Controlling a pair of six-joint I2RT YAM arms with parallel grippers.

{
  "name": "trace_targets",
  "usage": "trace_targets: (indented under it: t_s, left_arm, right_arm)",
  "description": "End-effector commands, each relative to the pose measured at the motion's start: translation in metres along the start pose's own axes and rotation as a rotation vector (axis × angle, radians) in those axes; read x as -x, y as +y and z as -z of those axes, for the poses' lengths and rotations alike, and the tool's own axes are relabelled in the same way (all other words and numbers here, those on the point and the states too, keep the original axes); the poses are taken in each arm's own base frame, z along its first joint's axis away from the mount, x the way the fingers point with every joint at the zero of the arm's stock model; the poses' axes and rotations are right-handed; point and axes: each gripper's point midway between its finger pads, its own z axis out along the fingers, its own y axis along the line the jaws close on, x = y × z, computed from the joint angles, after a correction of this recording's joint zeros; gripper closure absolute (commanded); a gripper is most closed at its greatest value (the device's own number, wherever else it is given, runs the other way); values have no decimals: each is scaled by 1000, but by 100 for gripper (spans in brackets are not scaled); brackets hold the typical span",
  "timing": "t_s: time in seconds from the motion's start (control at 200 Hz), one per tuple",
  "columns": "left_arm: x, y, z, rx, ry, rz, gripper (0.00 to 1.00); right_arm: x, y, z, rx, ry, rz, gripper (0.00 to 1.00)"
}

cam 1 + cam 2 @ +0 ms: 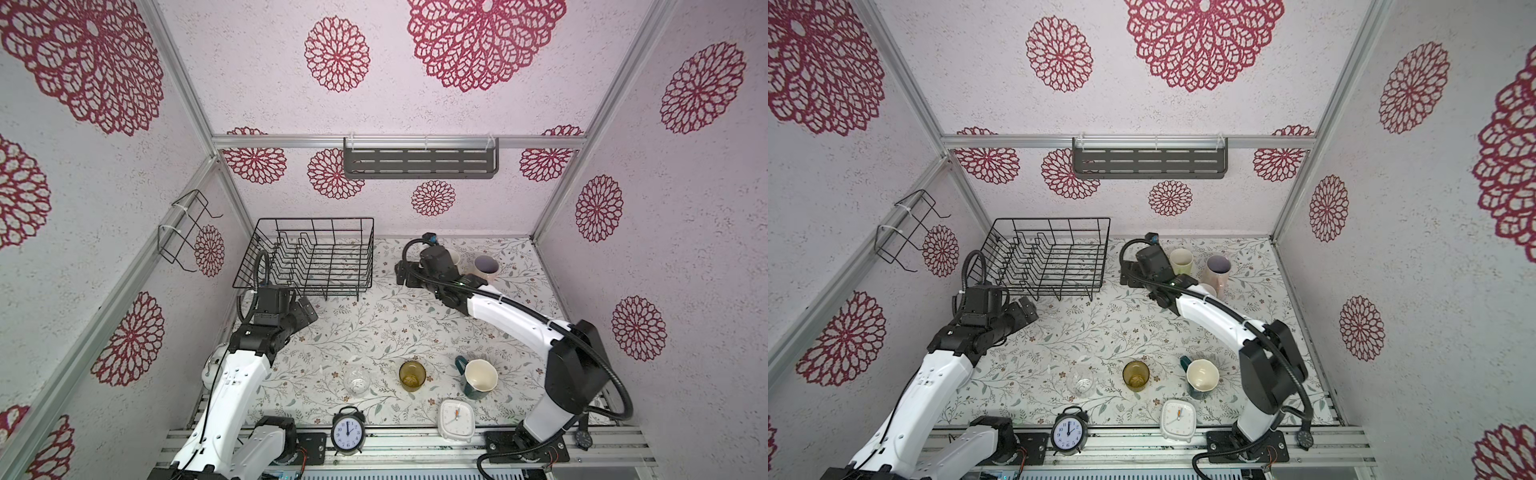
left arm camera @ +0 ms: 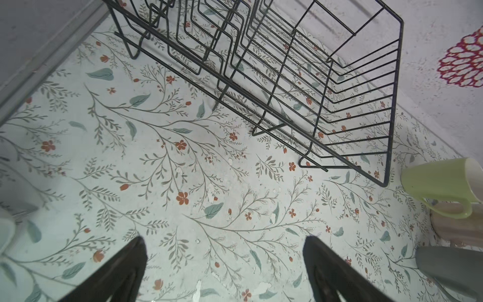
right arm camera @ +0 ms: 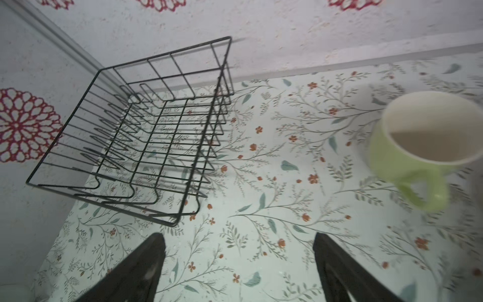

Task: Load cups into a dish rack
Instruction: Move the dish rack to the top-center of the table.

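Behind the right arm (image 1: 505,313), yellow-green cup (image 1: 456,257) half hidden.

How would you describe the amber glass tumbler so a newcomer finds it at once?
Start at the near edge of the floral table, where a black alarm clock and a white alarm clock stand. Behind them, the amber glass tumbler stands between the clear glass and the dark teal mug. Only it is tinted glass.
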Motion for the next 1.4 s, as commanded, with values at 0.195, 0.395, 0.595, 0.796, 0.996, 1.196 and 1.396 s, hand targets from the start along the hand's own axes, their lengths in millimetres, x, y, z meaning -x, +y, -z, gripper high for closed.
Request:
trace_targets:
  t_s: [0.195,0.395,0.595,0.796,0.996,1.196,1.396]
  left_arm:
    - [0,23,-11,197,149,-214,3]
    - [-20,-3,-20,19,220,-165,3]
    - [-19,1,-13,5,167,-156,3]
    - [-21,0,-16,-2,174,-140,3]
    - [-22,1,-18,14,188,-132,3]
    - [-18,2,-15,16,160,-133,3]
    - [-13,8,-11,42,124,-129,3]
  right_arm:
    - [-39,51,-56,-20,212,99,15]
    - [-31,38,-96,-172,212,136,23]
    - [-25,37,-127,-152,168,57,41]
    - [-20,24,-133,-181,155,-4,80]
    - [-13,15,-110,-235,153,-4,96]
    - [-18,-12,-70,-347,152,-71,100]
    - [-26,-33,-30,-378,148,-69,100]
